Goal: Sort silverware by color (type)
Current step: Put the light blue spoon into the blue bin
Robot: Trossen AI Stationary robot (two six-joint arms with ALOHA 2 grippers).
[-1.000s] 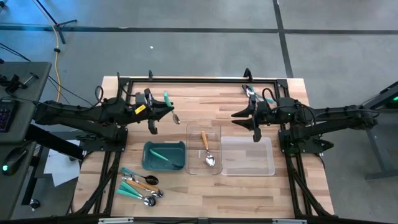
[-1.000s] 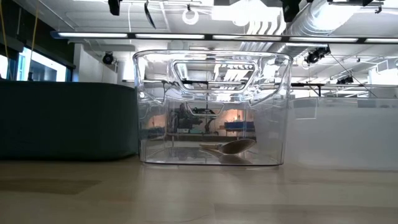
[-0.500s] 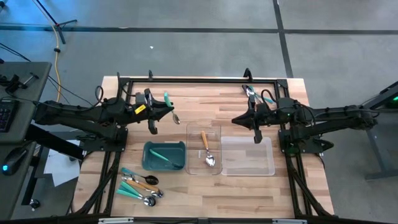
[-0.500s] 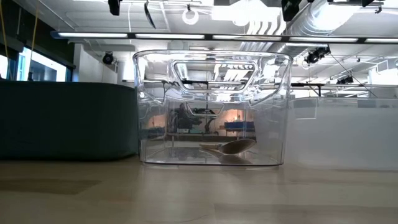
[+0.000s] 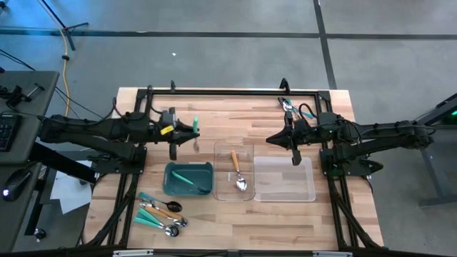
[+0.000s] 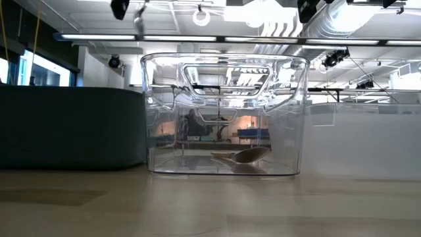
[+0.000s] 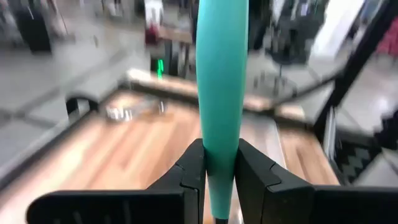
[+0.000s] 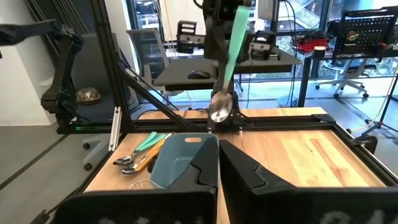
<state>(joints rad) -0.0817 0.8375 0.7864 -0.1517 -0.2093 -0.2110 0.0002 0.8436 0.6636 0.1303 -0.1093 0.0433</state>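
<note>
My left gripper [image 5: 193, 133] is shut on a teal-handled spoon [image 8: 230, 56] and holds it in the air above the table, on the far side of the teal bin [image 5: 189, 178]. The spoon's silver head [image 8: 219, 109] hangs lowest. My right gripper [image 5: 270, 138] is shut and holds nothing, hovering past the far edge of the right clear tray [image 5: 284, 178]. More silverware [image 5: 161, 213] lies in a pile on the wood near the front left. An orange-handled spoon [image 5: 237, 170] lies in the middle clear tray [image 5: 249, 148]. A teal utensil [image 5: 184, 177] lies in the bin. My left gripper pinches the spoon's teal handle [image 7: 221, 146] between its two fingers [image 7: 193, 168], one on each side. The fingers come nearly level from the table's left and lie across the handle. The spoon is lifted clear and near upright, handle end up, head hanging below the fingers.
A few more utensils [image 5: 289, 107] lie at the table's far right by the black frame rail [image 5: 228, 91]. Bare wood lies between the two grippers and along the front right. In the low view the middle clear tray [image 6: 223, 118] fills the centre.
My left gripper has tipped up toward level, moving slightly lower and nearer the teal bin. The teal spoon has swung with it from slanting to near upright, looking shorter from above. My right gripper has shut on nothing.
</note>
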